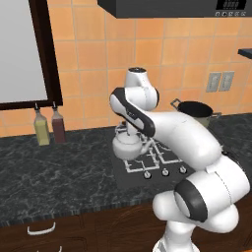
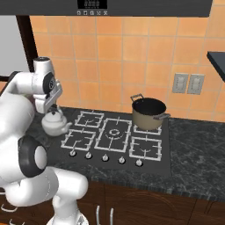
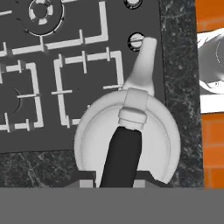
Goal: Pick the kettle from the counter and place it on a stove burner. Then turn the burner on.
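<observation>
The small silver-white kettle [image 2: 54, 123] is at the left edge of the black cooktop [image 2: 147, 166], half over the black counter [image 1: 59, 172]. Whether it rests there or hangs just above, I cannot tell. My gripper [image 2: 51, 108] comes straight down onto it, shut on the dark arched handle [image 3: 121, 153]. In the hand view the kettle [image 3: 94, 131] lies right below the gripper [image 3: 116, 180], its spout [image 3: 143, 65] pointing toward a knob [image 3: 136, 40]. The large centre grate with its ring burner [image 2: 115, 132] stands to the kettle's right, with nothing on it. From the left base view the kettle [image 1: 126, 146] sits under my forearm.
A dark pot [image 2: 149, 113] occupies the back right grate. Several knobs [image 2: 105, 158] line the cooktop's front edge. Two bottles [image 1: 49, 127] stand against the tiled wall at the left. A range hood [image 2: 96, 6] hangs overhead. Wall outlets [image 2: 188, 83] are at the right.
</observation>
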You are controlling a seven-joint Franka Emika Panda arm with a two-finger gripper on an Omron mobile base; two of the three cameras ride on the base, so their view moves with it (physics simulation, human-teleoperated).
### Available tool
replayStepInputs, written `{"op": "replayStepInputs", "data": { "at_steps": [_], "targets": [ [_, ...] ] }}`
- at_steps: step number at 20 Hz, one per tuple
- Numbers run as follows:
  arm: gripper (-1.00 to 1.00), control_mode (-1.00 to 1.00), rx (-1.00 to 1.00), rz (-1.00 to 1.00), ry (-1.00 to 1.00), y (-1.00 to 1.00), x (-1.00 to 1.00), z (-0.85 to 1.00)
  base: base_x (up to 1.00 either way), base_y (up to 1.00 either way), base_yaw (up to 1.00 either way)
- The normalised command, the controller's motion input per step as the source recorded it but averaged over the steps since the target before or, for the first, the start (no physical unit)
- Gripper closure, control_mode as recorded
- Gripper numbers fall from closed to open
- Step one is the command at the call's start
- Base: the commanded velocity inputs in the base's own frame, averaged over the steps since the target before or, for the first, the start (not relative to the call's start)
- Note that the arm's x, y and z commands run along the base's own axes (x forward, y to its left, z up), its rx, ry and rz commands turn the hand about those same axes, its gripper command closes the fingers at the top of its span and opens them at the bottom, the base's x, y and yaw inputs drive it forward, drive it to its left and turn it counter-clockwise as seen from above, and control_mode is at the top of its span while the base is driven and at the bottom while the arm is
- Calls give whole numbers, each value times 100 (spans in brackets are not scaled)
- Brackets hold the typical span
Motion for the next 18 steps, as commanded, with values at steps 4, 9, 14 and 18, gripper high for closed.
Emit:
{"op": "replayStepInputs", "data": {
  "at_steps": [4,9,14,18],
  "targets": [
    [100,-100,0,-17,0,-74,0,21,0,0,0],
    [100,-100,0,-16,0,-72,2,23,0,0,0],
    [100,-100,0,-16,0,-65,4,10,0,0,0],
    [100,-100,0,-14,0,-57,13,0,0,0,0]
  ]
}}
